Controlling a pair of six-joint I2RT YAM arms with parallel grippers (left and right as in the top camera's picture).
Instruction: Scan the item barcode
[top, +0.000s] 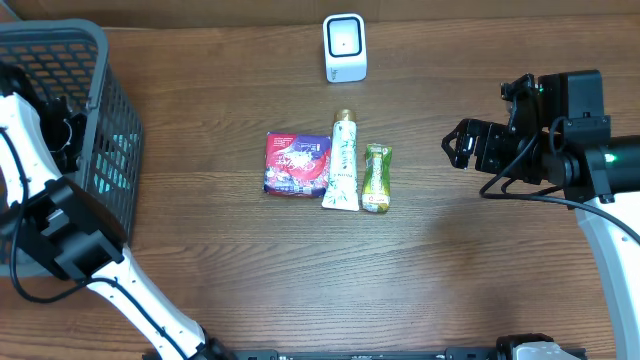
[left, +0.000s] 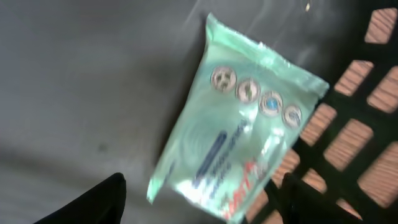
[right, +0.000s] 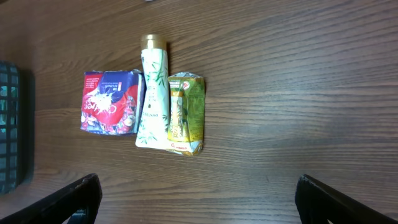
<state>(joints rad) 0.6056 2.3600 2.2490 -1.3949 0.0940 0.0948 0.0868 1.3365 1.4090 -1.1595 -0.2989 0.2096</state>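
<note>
Overhead: items (top: 341, 165) on wood-grain table (top: 230, 90)

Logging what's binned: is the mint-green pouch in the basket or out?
In: the mint-green pouch lies on the basket floor, beside its lattice wall.

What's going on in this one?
The left gripper is down inside the grey basket, open, with a mint-green pouch lying in the basket beyond its fingers, not held. The right gripper hangs open over the table, right of three items in a row: a red-and-blue packet, a white tube and a green packet. The white scanner stands at the far edge with the white tube in front of it.
</note>
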